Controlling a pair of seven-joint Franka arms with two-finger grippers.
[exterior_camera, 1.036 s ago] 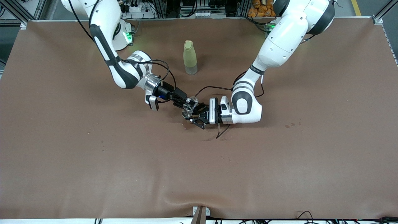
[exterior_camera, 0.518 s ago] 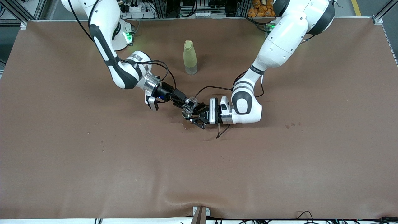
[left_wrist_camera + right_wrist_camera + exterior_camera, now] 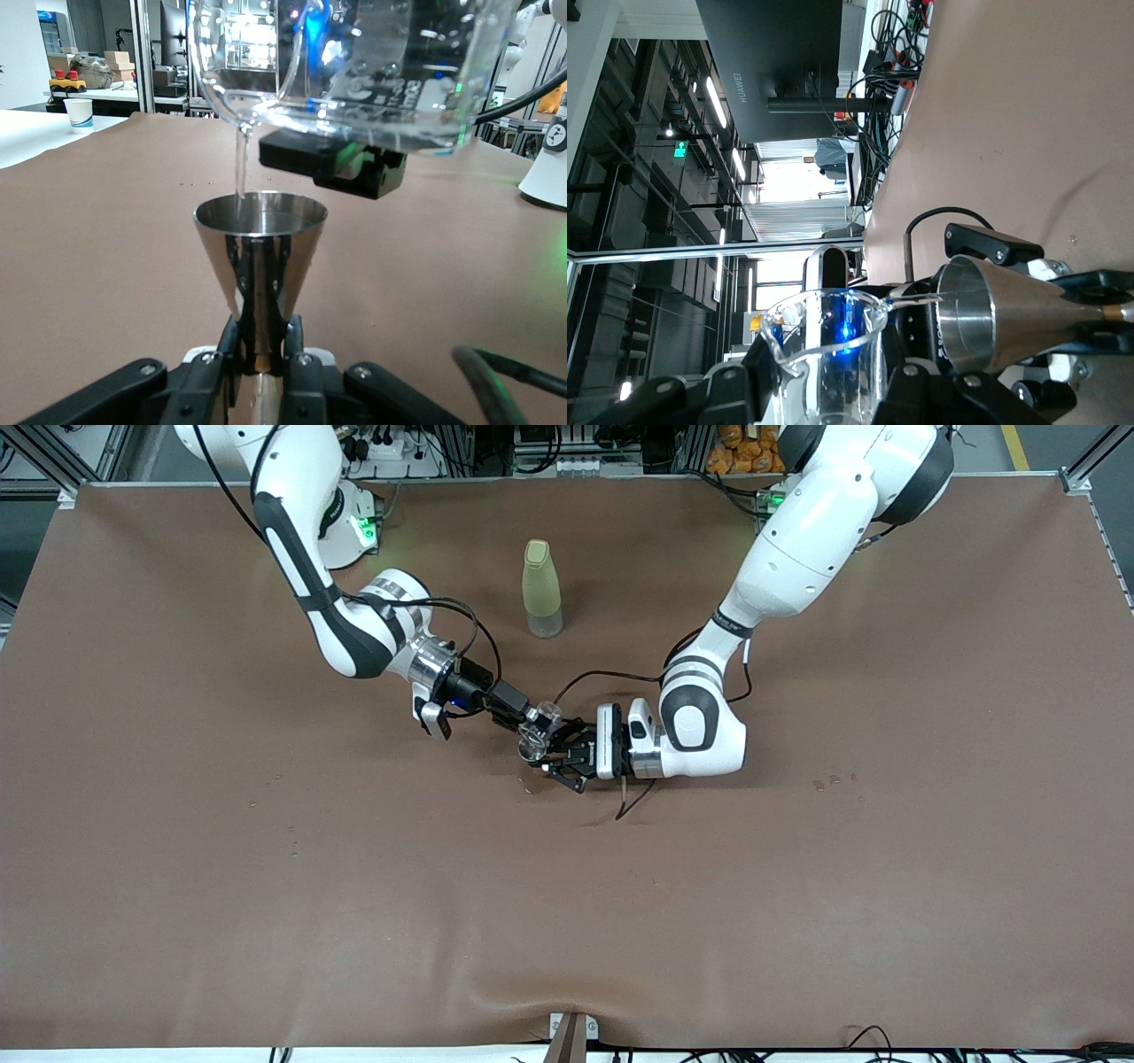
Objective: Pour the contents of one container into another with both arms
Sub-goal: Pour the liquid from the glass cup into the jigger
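My right gripper is shut on the tiny clear glass cup, which is tilted with its lip over the silvery jigger. My left gripper is shut on the jigger's narrow waist and holds it upright well above the cloth. In the left wrist view a thin stream of clear liquid falls from the glass cup into the jigger, with the left gripper clamped below its top cup. The right wrist view shows the glass cup between the right gripper fingers, beside the jigger.
A tall yellow-green bottle stands upright farther from the front camera than the two grippers. A black cable loops onto the brown cloth by the left wrist. Small wet spots mark the cloth toward the left arm's end.
The right wrist has rolled a little, tipping the glass cup slightly further over the jigger. The left arm and the jigger have stayed put.
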